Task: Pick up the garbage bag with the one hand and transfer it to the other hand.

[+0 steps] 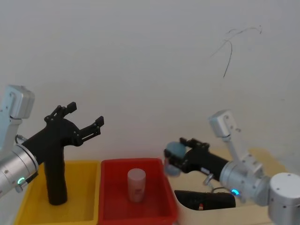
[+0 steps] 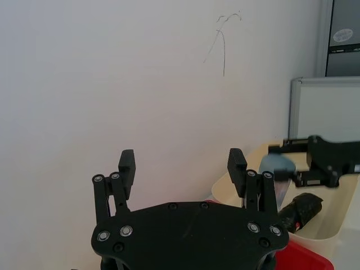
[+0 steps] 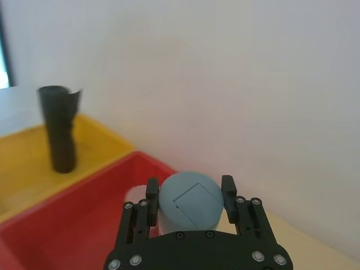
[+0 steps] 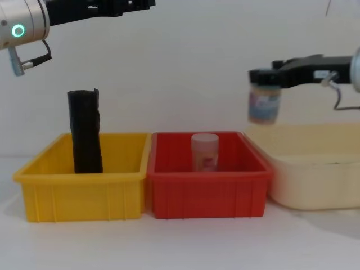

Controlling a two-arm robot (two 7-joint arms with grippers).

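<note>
The yellow bin (image 4: 79, 191) and red bin (image 4: 208, 188) at the chest view's lower middle look like smooth, slightly glossy plastic. The black roll (image 4: 85, 132) standing at left is matt, crinkled film. The left arm's casing (image 1: 16, 168) looks like brushed silver metal.

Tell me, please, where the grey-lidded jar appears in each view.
Head view: grey-lidded jar right of centre, in the right claw.
Left wrist view: beyond the open left claw, over the cream tub.
Right wrist view: between the claw's fingers.
Chest view: upper right.
Shared landmark: red bin.
</note>
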